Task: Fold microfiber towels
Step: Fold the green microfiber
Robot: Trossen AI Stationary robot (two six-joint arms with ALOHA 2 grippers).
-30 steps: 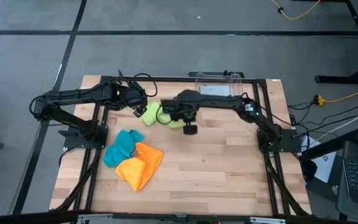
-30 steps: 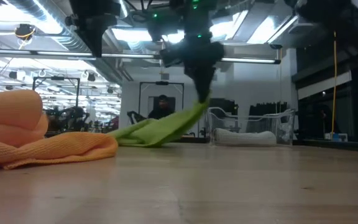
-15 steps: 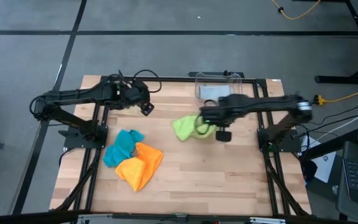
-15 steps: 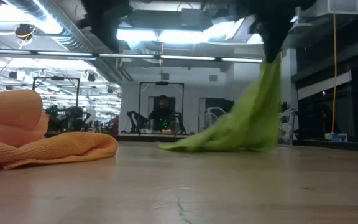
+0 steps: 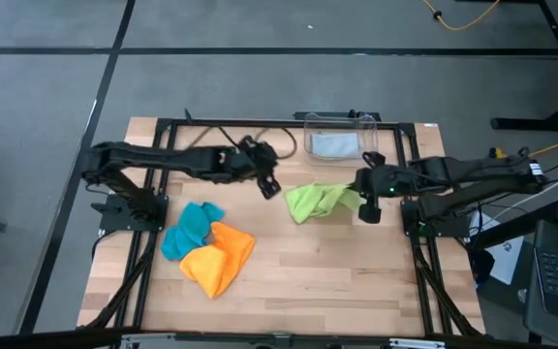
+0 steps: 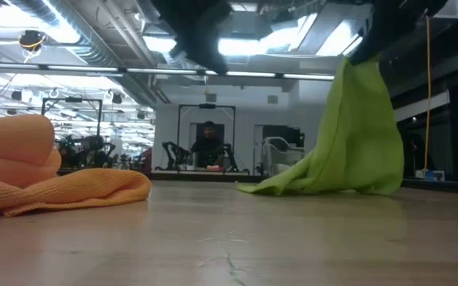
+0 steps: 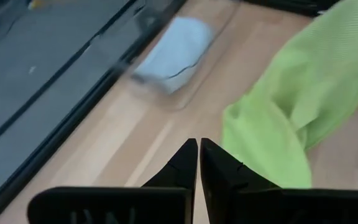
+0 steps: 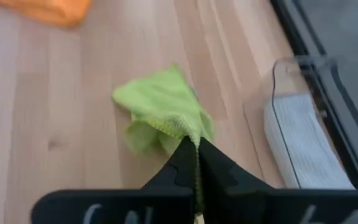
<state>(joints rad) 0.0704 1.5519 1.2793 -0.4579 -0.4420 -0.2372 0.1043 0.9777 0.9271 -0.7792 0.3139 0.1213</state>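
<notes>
Toward three o'clock on the table (image 5: 289,281), your right pincer (image 5: 363,198) holds the lime green towel (image 5: 318,201) pinched by one corner, clamped tight on the cloth. From that grip the towel trails toward nine o'clock, its low end resting on the wood. Your left pincer (image 5: 268,184) hangs closed and empty just off that trailing end, at its ten o'clock, so it is probably the nearer one to take the free corner.
</notes>
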